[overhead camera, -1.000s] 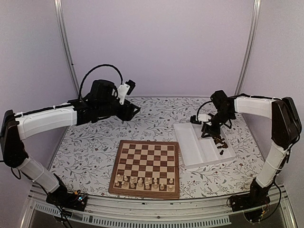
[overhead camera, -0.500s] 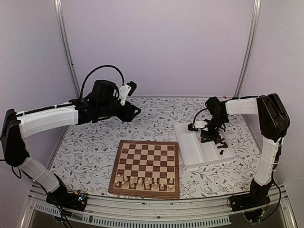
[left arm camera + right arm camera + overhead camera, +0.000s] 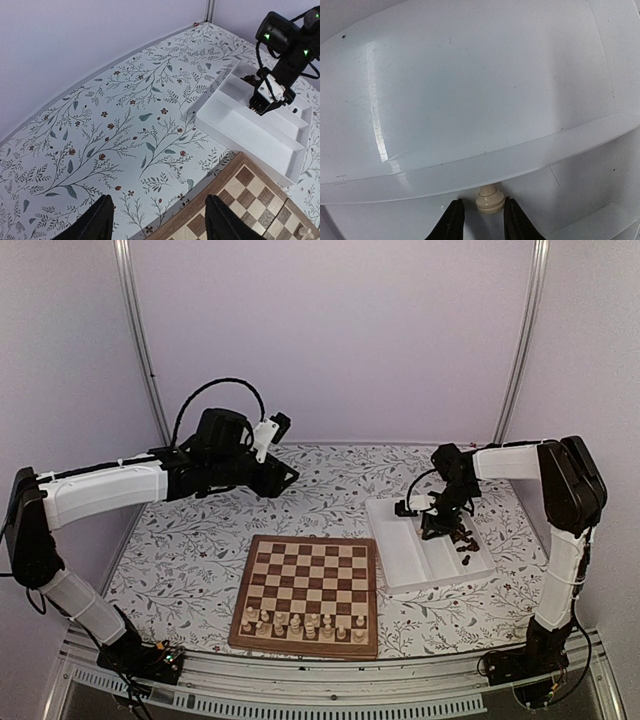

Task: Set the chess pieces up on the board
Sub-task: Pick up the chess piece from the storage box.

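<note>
The board [image 3: 305,540] lies at the table's near middle, with cream chess pieces [image 3: 300,623] standing on its two nearest rows. Dark pieces [image 3: 466,541] lie in the right compartment of the white tray [image 3: 400,555]. My right gripper [image 3: 437,530] reaches down into the middle compartment. In the right wrist view its open jaws [image 3: 483,216] straddle a cream piece [image 3: 488,199] that lies against one of the tray's dividers [image 3: 470,170]. One finger is close against the piece and a gap shows on the other side. My left gripper [image 3: 165,222] hangs open and empty above the table behind the board [image 3: 255,200].
The white three-compartment tray [image 3: 250,132] sits right of the board, its left compartment bare. Flowered tablecloth [image 3: 125,125] covers the table to the back wall. Metal frame posts [image 3: 135,340] rise at both back corners.
The right arm shifted slightly left and lower into the tray and its jaws narrowed around the cream piece. The left arm has barely moved.
</note>
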Tool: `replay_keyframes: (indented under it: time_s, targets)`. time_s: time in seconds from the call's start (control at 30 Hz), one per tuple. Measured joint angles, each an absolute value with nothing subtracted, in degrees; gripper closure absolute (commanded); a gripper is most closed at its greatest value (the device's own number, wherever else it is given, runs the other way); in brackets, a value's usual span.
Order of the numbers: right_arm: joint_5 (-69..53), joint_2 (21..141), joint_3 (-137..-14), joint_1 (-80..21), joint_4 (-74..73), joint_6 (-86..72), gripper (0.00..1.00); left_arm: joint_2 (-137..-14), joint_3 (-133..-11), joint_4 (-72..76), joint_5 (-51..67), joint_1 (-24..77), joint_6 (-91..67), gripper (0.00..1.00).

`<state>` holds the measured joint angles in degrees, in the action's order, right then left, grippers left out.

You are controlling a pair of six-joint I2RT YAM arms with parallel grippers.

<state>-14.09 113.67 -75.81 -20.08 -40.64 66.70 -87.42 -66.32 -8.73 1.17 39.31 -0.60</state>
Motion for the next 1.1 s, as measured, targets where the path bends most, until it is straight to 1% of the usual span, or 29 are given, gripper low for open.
replay_keyframes:
  time_s: [0.4, 0.67, 0.93, 1.1]
  targets:
    - [-15.27, 114.32, -76.47, -20.03, -41.6, 65.08, 0.87, -87.42, -66.39, -8.84, 2.2, 39.31, -0.6, 0.36]
    - [-17.04, 114.3, -76.44, -19.14, -41.43, 61.73, 0.88, -87.46, -66.39, -8.86, 2.81, 39.31, -0.67, 0.36]
    - [-19.27, 111.92, -73.82, -16.88, -41.1, 59.37, 0.88, -87.88, -66.61, -8.91, 4.14, 39.31, -0.93, 0.36]
    - [-21.61, 109.21, -72.47, -15.11, -41.12, 57.95, 0.87, -88.16, -66.61, -6.92, 8.21, 39.31, -4.69, 0.36]
